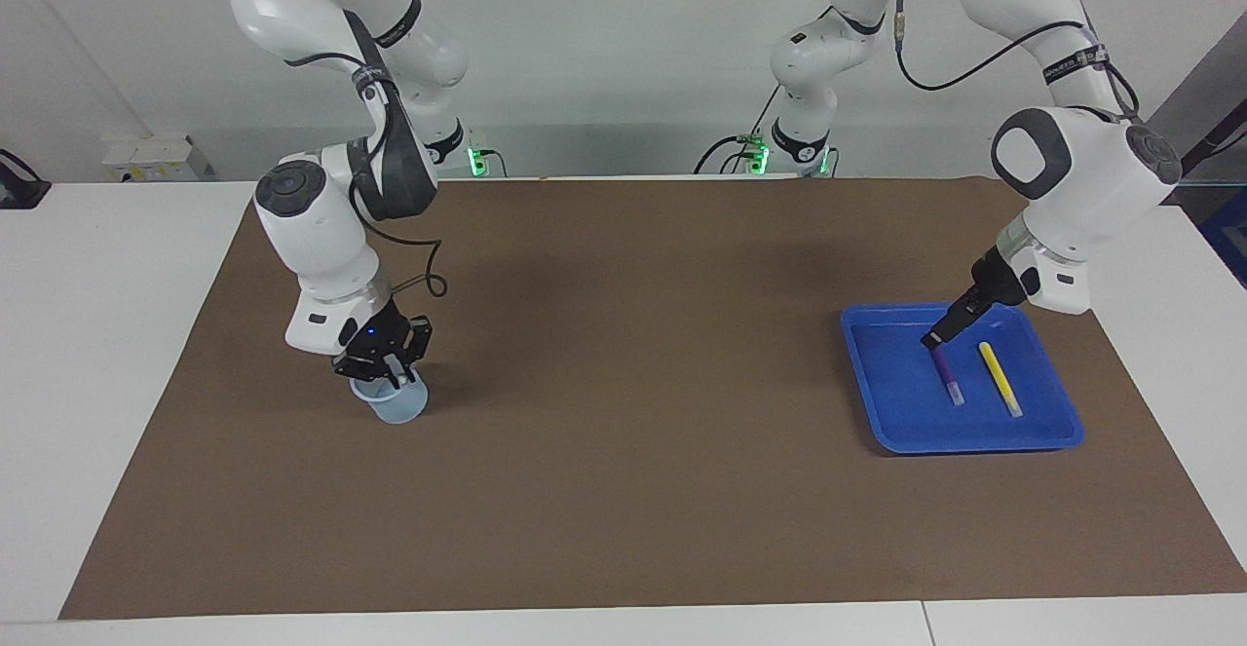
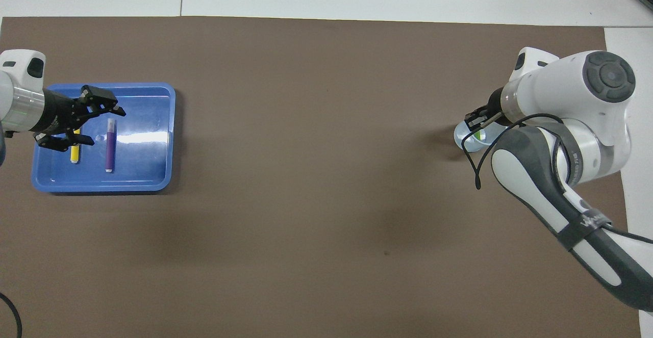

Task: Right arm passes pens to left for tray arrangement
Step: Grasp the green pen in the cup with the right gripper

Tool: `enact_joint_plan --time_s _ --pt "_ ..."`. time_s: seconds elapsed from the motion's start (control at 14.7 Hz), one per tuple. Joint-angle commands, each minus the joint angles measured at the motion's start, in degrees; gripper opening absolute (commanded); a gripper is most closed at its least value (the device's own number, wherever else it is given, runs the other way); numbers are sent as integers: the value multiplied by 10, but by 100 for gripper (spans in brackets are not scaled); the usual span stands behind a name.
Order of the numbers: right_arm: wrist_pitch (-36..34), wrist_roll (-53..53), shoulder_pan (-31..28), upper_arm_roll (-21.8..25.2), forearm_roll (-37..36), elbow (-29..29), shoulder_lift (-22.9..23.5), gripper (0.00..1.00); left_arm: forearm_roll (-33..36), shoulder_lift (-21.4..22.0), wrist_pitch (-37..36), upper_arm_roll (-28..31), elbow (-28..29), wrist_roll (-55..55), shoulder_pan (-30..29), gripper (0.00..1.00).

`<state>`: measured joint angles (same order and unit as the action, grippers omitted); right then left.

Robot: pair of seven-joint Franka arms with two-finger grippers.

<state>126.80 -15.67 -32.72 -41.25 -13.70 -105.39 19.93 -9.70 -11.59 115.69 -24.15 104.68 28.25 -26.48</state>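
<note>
1. We find no text, number or sign that we can read.
2. White lettering stands on a dark band [image 2: 586, 224] around the arm at the lower right of the overhead view, and on a band [image 1: 1070, 63] at the upper right of the facing view; we cannot make out either.

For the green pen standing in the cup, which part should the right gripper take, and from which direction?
Probably the upper end of the green pen, approached from above: it stands in the small translucent cup, so the cup wall shields its lower part and only the top is exposed. The right gripper is at the cup mouth, shut on that end.
</note>
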Motion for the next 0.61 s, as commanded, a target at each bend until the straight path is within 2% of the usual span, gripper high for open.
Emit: enact_joint_plan --time_s 0.0,0.2,0.41,0.55 --pt "-58 -35 -10 -4 12 25 -16 0 -8 13 -18 -2 1 28 5 100" --pt "-132 -46 -3 -7 10 76 -37 0 -27 16 -26 -2 1 42 5 100" --pt "-146 -50 -3 -33 12 86 -82 0 -47 20 -35 -1 1 44 5 100" --pt "-154 -44 -3 -56 13 107 -91 0 -77 25 -49 -2 1 73 2 100"
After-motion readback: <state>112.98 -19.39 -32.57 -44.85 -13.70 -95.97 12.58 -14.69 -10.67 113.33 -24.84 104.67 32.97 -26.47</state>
